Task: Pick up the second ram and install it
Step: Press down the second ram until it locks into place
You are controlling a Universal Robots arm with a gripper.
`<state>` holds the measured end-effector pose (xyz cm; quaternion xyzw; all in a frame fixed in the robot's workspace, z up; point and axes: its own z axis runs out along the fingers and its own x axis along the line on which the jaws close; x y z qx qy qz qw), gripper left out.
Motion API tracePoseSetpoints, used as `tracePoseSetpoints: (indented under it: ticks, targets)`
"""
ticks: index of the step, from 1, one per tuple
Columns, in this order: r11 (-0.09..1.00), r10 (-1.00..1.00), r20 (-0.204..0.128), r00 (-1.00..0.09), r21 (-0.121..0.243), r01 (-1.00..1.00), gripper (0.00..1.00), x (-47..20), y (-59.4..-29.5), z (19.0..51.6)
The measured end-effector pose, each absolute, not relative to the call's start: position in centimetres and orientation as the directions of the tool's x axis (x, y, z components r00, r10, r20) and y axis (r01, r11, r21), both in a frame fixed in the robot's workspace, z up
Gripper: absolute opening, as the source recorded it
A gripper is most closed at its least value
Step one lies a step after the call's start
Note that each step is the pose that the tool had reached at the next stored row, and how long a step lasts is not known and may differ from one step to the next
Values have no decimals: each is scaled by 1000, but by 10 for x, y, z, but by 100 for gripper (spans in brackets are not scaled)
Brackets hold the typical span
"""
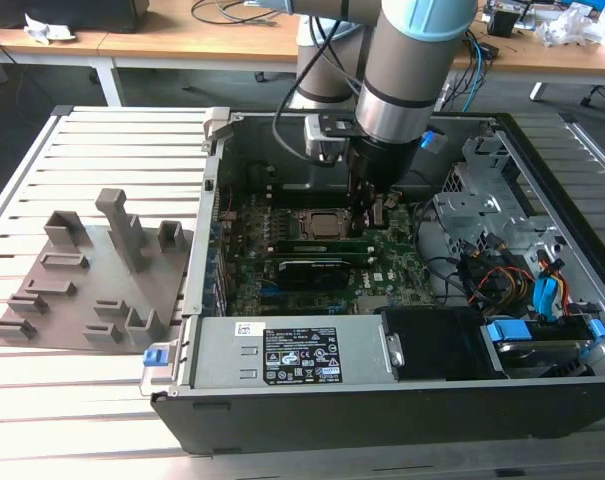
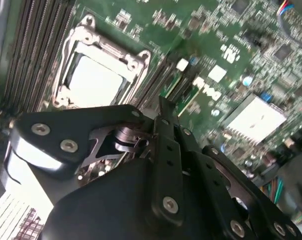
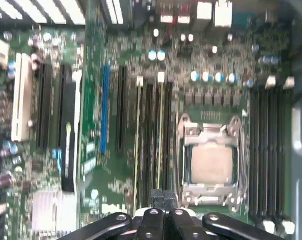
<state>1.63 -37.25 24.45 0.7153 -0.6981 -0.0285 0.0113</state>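
My gripper (image 1: 374, 212) reaches down into the open computer case, just to the exterior view's right of the square CPU socket (image 1: 317, 222). Its fingertips (image 3: 163, 196) are pressed together, shut, with nothing visible between them. They hover over one end of the memory slots beside the socket (image 3: 210, 160). A thin ram stick (image 1: 317, 243) with a green edge lies along one of those slots, and in the first wrist view it (image 3: 164, 130) runs straight away from the fingertips. In the second wrist view the stick's end (image 2: 179, 86) sits just beyond the gripper (image 2: 160, 105). Whether the fingers touch it I cannot tell.
A broader black card (image 1: 312, 268) stands in a slot in front of the ram. Drive cage and cable bundles (image 1: 492, 240) crowd the case's right side, and the power supply (image 1: 292, 355) spans the front. A grey fixture plate (image 1: 82, 285) lies on the slatted table at left.
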Motion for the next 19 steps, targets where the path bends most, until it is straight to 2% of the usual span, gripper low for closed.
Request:
tracePoseSetpoints:
  ticks: [4, 7, 15, 19]
  targets:
    - [-25, -999, -24, 23, 63, -998, 11, 23, -373, 230]
    - [-25, -999, -25, 24, 62, -998, 11, 23, -373, 244]
    - [-25, -999, -25, 24, 56, -998, 11, -57, -373, 242]
    - [-25, -999, -25, 24, 56, -998, 11, -66, -373, 232]
